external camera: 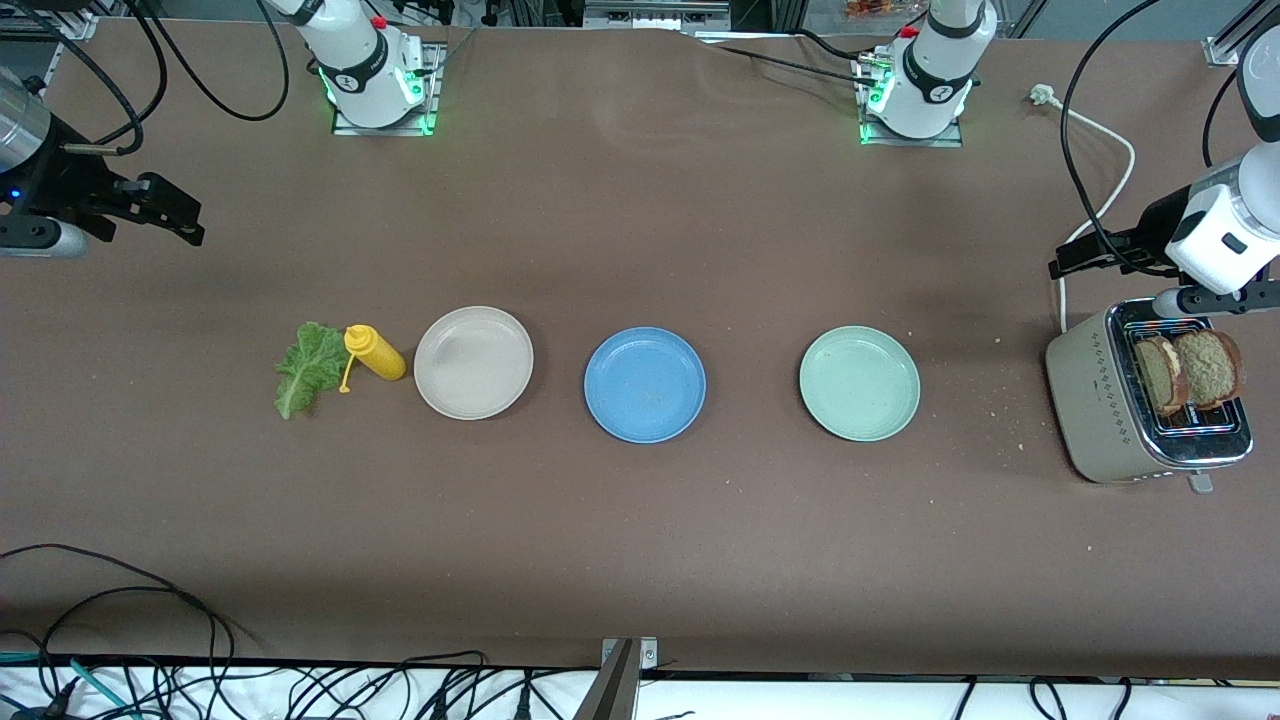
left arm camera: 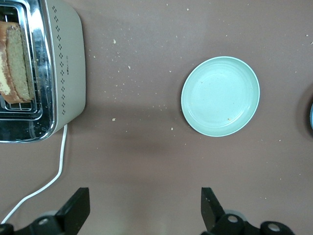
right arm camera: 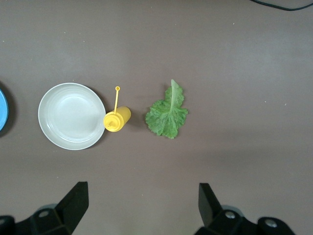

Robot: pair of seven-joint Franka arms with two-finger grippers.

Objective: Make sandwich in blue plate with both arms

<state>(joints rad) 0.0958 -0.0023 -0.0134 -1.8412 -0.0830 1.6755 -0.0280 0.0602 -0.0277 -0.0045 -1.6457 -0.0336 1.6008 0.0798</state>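
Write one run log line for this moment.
blue plate: empty | toast: in toaster | lettuce: on table | left gripper: open, waiting | right gripper: open, waiting

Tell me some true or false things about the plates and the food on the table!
1. The blue plate has a sandwich on it. False: it is bare.
2. Two bread slices stand in the toaster. True.
3. The lettuce leaf lies on the beige plate. False: it lies on the table beside the yellow bottle.
4. The left claw is open. True.
5. The right claw holds the bottle. False: it is open and holds nothing.
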